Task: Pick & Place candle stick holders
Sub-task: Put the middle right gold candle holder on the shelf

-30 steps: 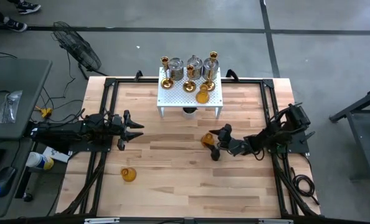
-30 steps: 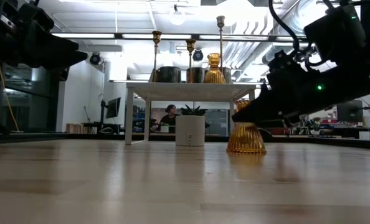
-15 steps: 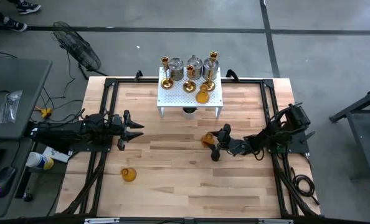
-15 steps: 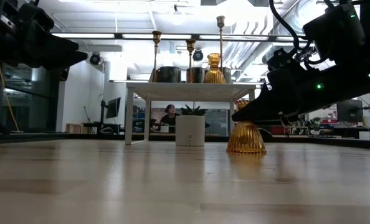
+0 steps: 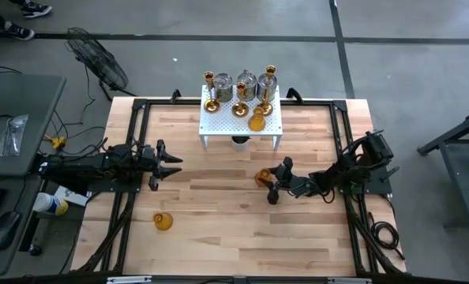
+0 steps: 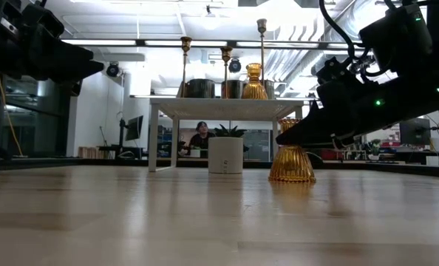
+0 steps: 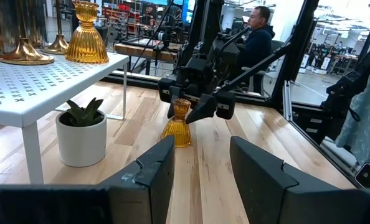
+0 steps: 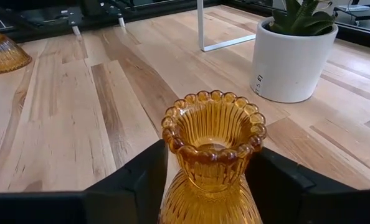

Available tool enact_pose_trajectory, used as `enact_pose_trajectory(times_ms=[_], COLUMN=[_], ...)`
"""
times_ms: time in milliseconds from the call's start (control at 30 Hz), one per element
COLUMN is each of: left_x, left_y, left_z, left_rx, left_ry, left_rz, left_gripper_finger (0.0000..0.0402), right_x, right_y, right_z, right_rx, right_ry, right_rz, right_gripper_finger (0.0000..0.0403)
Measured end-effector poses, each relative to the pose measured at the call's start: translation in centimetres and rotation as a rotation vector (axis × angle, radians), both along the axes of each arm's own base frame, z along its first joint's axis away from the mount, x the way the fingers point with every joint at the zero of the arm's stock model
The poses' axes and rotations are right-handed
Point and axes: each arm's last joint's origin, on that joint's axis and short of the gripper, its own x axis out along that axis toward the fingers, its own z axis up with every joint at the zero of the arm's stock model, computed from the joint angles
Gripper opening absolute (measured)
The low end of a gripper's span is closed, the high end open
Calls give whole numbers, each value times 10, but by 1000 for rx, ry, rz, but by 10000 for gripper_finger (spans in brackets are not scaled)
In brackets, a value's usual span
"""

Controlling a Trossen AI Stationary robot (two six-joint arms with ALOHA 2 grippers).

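1. The amber holder (image 5: pixel 262 178) stands upright at table centre, at about five o'clock from the white rack (image 5: pixel 242 120).
2. The right gripper (image 8: pixel 200 180) straddles its neck, fingers (image 8: pixel 135 180) close beside the glass; a firm grasp cannot be told.
3. The left gripper (image 5: pixel 168 163) waits at nine o'clock, partly open, empty.

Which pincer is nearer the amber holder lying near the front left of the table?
The left pincer. It sits behind the loose amber holder, a short way off. The right pincer is across the table, closing around another amber holder near the middle.
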Motion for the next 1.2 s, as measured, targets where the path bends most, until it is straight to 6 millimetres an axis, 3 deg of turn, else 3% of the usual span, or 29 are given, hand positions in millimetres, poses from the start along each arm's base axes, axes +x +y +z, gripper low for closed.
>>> enact_pose_trajectory(times_ms=[433,700,900,1200], left_x=[0,0,0,0], left_y=[0,0,0,0], left_z=[0,0,0,0], left_rx=[0,0,0,0], left_ry=[0,0,0,0], left_rz=[0,0,0,0], left_gripper_finger=[152,152,152,152], right_x=[0,13,34,81], right_y=[0,4,10,4], right_z=[0,6,24,75], right_rx=[-4,2,-36,-87], right_ry=[0,-14,-8,5], right_rz=[-2,-5,4,-27], right_gripper_finger=[123,117,114,115])
